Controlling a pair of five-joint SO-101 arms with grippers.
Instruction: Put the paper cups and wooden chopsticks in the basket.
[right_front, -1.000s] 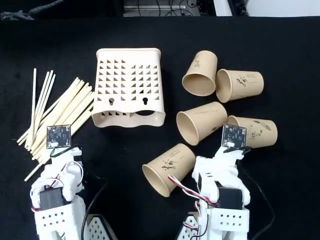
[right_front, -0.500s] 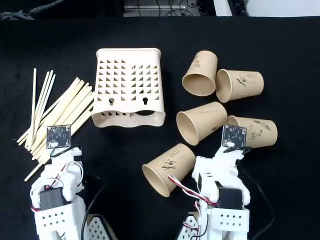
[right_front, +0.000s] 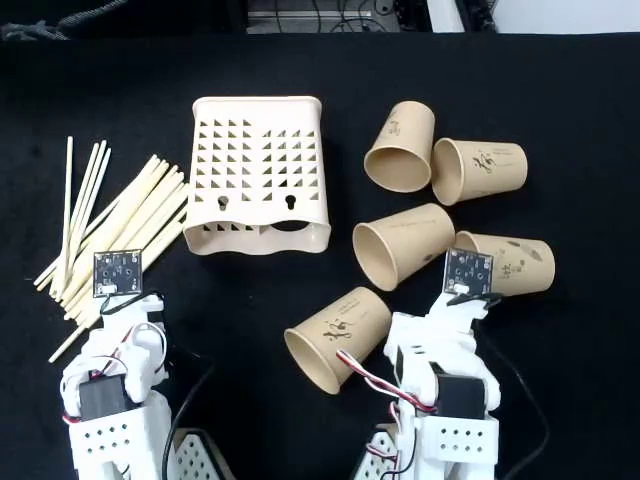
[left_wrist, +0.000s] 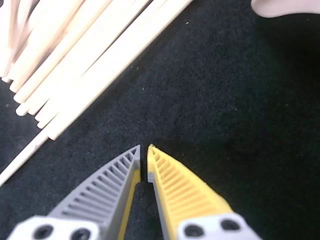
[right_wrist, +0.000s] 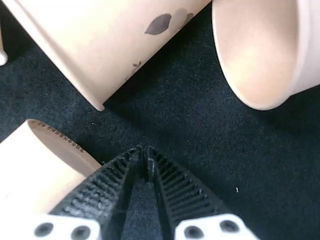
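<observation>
High view: basket (right_front: 258, 175) lies on the table (right_front: 580, 120), with chopsticks (right_front: 115, 225) fanned out on the left arm's side and five paper cups (right_front: 403, 245) toppled on the right arm's side. Wrist views: left claw (left_wrist: 144, 148) and right claw (right_wrist: 145, 150) are pressed together, holding nothing.

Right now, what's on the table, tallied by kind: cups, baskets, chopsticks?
paper cups: 5
basket: 1
wooden chopsticks: 1 loose pile, sticks overlap too much to count
Total: 6 countable things, plus the pile.
</observation>
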